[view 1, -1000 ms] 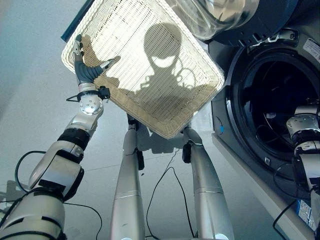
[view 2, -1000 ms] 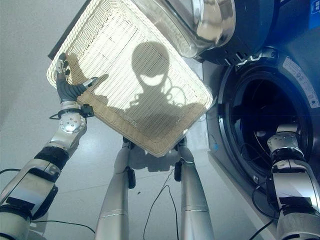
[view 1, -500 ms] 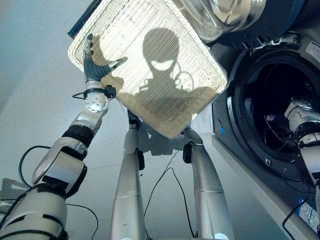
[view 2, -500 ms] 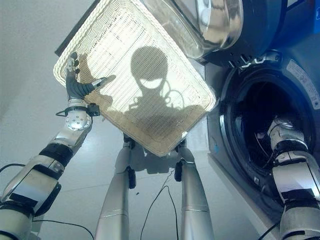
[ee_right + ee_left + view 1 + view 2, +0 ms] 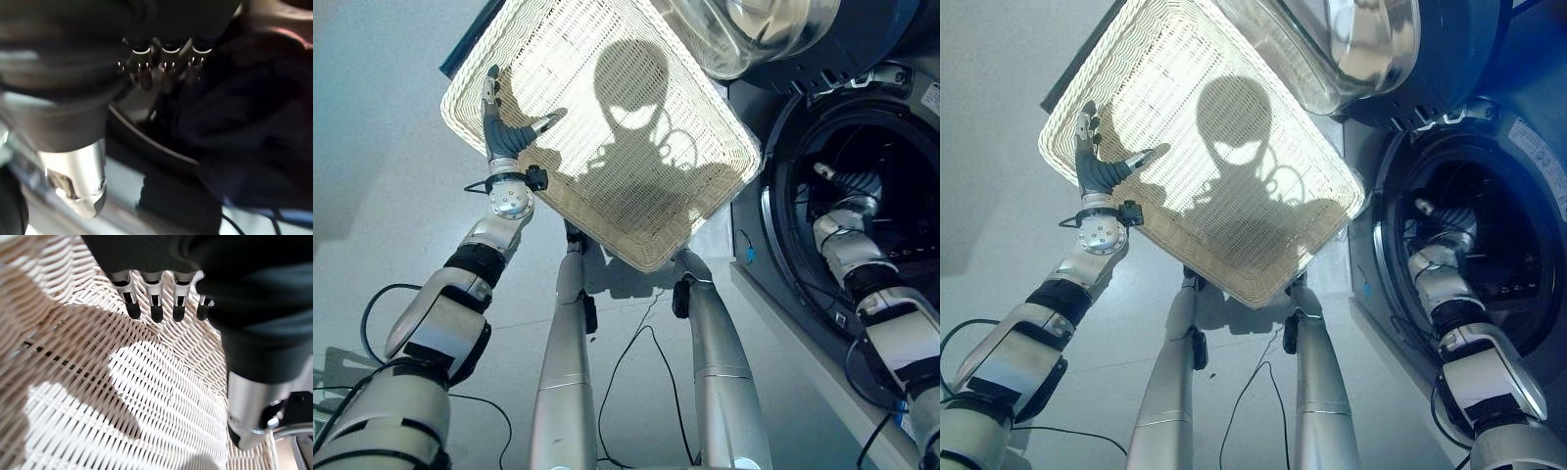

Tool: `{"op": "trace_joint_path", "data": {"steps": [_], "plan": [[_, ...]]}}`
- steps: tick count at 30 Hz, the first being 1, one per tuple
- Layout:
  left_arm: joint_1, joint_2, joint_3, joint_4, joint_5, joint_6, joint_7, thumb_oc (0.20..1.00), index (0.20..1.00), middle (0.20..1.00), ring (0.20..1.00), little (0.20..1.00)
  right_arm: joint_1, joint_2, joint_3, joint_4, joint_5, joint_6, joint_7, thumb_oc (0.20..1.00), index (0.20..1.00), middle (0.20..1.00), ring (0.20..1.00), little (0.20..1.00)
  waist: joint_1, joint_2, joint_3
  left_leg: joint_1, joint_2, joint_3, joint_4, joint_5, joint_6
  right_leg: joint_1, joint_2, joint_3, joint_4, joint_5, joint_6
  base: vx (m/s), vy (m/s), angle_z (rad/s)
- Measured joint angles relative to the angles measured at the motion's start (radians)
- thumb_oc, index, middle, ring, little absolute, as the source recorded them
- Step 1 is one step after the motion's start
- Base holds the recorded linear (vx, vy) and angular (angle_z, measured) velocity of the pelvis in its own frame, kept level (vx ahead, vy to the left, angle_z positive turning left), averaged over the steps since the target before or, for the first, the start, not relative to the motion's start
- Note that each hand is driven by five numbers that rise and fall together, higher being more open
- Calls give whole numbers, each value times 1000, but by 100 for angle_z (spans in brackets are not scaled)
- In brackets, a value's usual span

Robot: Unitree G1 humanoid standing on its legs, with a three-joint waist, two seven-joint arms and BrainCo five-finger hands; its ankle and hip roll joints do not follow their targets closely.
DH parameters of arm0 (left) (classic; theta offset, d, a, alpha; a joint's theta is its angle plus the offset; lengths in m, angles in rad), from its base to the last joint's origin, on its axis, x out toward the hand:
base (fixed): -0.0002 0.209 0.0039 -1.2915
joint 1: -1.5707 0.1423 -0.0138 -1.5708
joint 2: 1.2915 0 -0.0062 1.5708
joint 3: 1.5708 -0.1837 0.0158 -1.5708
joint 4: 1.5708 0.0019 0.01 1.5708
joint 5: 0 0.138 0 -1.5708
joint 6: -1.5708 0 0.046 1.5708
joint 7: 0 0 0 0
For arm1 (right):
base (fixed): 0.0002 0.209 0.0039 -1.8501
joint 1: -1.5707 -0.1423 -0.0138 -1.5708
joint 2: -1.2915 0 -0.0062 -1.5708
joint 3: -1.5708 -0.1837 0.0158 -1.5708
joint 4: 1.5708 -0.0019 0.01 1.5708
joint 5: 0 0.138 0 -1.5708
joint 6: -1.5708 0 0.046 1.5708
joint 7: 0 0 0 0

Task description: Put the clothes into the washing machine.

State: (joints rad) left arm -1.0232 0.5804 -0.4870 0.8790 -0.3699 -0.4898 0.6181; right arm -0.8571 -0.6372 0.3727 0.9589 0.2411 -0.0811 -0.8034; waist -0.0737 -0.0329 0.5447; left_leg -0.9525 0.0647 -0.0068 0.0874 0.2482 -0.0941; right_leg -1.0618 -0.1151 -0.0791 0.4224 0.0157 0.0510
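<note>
Overhead, left hand (image 5: 502, 137) holds spread, straight fingers over the wicker basket (image 5: 607, 127); right hand (image 5: 161, 63), fingers extended, reaches inside the washing machine (image 5: 862, 196) over dark clothes (image 5: 244, 132).

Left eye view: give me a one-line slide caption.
Left hand open over the wicker basket; right hand reaching into the washing machine drum.

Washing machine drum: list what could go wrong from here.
1. The right hand is inside the washing machine drum; pulling out, it may drag the dark clothes back over the rim.
2. The left hand props the wicker basket with straight fingers, so it could slip.
</note>
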Motion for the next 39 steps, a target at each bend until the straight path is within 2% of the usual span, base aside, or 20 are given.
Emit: {"op": "trace_joint_path", "data": {"steps": [5, 13, 16, 20, 21, 22, 23, 25, 28, 29, 31, 32, 34, 35, 36, 37, 39], "plan": [[47, -23, 37, -16, 15, 6, 12, 1000, 1000, 1000, 1000, 1000, 90, 43, 43, -124, -87, 1, 1, 1000, 1000, 1000, 1000, 1000, -26, 0, 0, 21, -1, 6, 0, -1, 0, 14, 4, 12, 3, 3, -5, -24, 28, -2], [154, -42, 44, -15, 42, 27, -2, 1000, 1000, 1000, 1000, 1000, 211, 78, 71, -129, -179, 0, 16, 1000, 1000, 1000, 1000, 1000, -42, 0, -1, 169, 5, 20, -3, -24, 0, 157, 7, 20, -8, -6, 2, -22, 23, -3], [193, -50, 71, -15, 42, 41, -23, 1000, 1000, 1000, 1000, 1000, 250, 93, 73, -132, -197, 0, 22, 1000, 1000, 1000, 1000, 1000, -35, 0, -1, 214, 6, 24, -6, -26, 0, 202, 8, 21, -13, -6, 2, -4, 15, -3], [320, -53, 87, -14, 79, 57, -74, 1000, 1000, 1000, 1000, 1000, 332, 131, 76, -134, -237, 0, 45, 1000, 1000, 1000, 1000, 1000, -18, 1, -1, 334, 11, 33, -36, -31, 0, 321, 9, 20, -45, -7, 3, 7, 19, -4], [388, -62, 101, -14, 82, 58, -94, 1000, 1000, 1000, 1000, 1000, 387, 141, 78, -147, -256, 0, 59, 1000, 1000, 1000, 1000, 1000, -14, 5, -5, 398, 10, 33, -52, -41, 4, 388, 10, 17, -69, -16, 9, 16, 43, 6], [429, -65, 104, -14, 82, 58, -102, 1000, 1000, 1000, 1000, 1000, 419, 139, 77, -158, -269, -1, 60, 1000, 1000, 1000, 1000, 1000, -9, 7, -20, 409, 8, 33, -51, -48, 5, 401, 7, 16, -70, -21, 11, 8, 43, 6], [474, -67, 124, -8, 85, 55, -121, 1000, 1000, 1000, 1000, 1000, 440, 142, 75, -154, -280, -7, 69, 1000, 1000, 1000, 1000, 1000, 8, 15, -25, 419, 6, 34, -54, -48, 6, 413, -1, 15, -73, -21, 12, 38, 42, 2], [519, -93, 156, 13, 104, 55, -147, 1000, 1000, 1000, 1000, 1000, 479, 143, 82, -154, -302, -14, 98, 1000, 1000, 1000, 1000, 1000, 15, 23, -17, 476, 5, 35, -74, -35, 9, 472, 4, 10, -89, -10, 9, 13, 0, 2], [698, -108, 157, 23, 158, 52, -199, 1000, 1000, 1000, 1000, 1000, 604, 151, 107, -196, -360, -69, 169, 1000, 1000, 1000, 1000, 1000, 38, 37, -19, 653, 10, 31, -130, -42, 9, 670, 6, -15, -175, -23, 26, 32, -4, 12], [720, -108, 156, 26, 162, 51, -204, 1000, 1000, 1000, 1000, 1000, 615, 150, 106, -201, -362, -75, 177, 1000, 1000, 1000, 1000, 1000, 43, 39, -20, 667, 11, 29, -133, -45, 9, 687, 5, -16, -182, -22, 26, 91, -4, 17], [793, -109, 156, 41, 182, 52, -250, 1000, 1000, 1000, 1000, 1000, 657, 151, 104, -202, -368, -102, 253, 1000, 1000, 1000, 1000, 1000, 65, 51, -24, 742, 19, 27, -161, -56, 12, 779, 7, -26, -237, -7, 32, 63, -2, 6], [814, -109, 156, 46, 195, 53, -267, 1000, 1000, 1000, 1000, 1000, 675, 151, 106, -201, -368, -112, 279, 1000, 1000, 1000, 1000, 1000, 65, 56, -33, 762, 19, 26, -166, -59, 13, 805, 7, -29, -257, -4, 33, 69, -7, 13], [889, -124, 155, 62, 207, 55, -309, 1000, 1000, 1000, 1000, 1000, 722, 150, 89, -182, -368, -135, 340, 1000, 1000, 1000, 1000, 1000, 66, 86, -91, 770, 18, 25, -175, -61, 16, 840, 1, -42, -288, 0, 40, 176, -22, 28], [908, -146, 160, 101, 211, 61, -345, 1000, 1000, 1000, 1000, 1000, 735, 163, 69, -119, -367, -156, 384, 1000, 1000, 1000, 1000, 1000, 67, 103, -102, 810, 17, 27, -175, -67, 21, 908, 2, -55, -332, 13, 44, 205, -20, 25], [922, -157, 159, 129, 214, 66, -361, 1000, 1000, 1000, 1000, 1000, 739, 172, 69, -76, -366, -158, 405, 1000, 1000, 1000, 1000, 1000, 67, 107, -114, 839, 15, 27, -175, -75, 22, 948, 1, -61, -354, 15, 45, 166, -3, 17], [977, -173, 155, 159, 219, 74, -394, 1000, 1000, 1000, 1000, 1000, 774, 188, 69, -21, -360, -163, 439, 1000, 1000, 1000, 1000, 1000, 67, 108, -186, 862, 12, 27, -176, -94, 21, 989, -2, -65, -385, 13, 48, 171, -2, 5], [1031, -191, 158, 201, 220, 79, -439, 1000, 1000, 1000, 1000, 1000, 813, 214, 52, 50, -336, -177, 479, 1000, 1000, 1000, 1000, 1000, 70, 106, -267, 886, 10, 28, -177, -107, 20, 1032, 0, -72, -426, 16, 49, 177, 6, 6]]}}
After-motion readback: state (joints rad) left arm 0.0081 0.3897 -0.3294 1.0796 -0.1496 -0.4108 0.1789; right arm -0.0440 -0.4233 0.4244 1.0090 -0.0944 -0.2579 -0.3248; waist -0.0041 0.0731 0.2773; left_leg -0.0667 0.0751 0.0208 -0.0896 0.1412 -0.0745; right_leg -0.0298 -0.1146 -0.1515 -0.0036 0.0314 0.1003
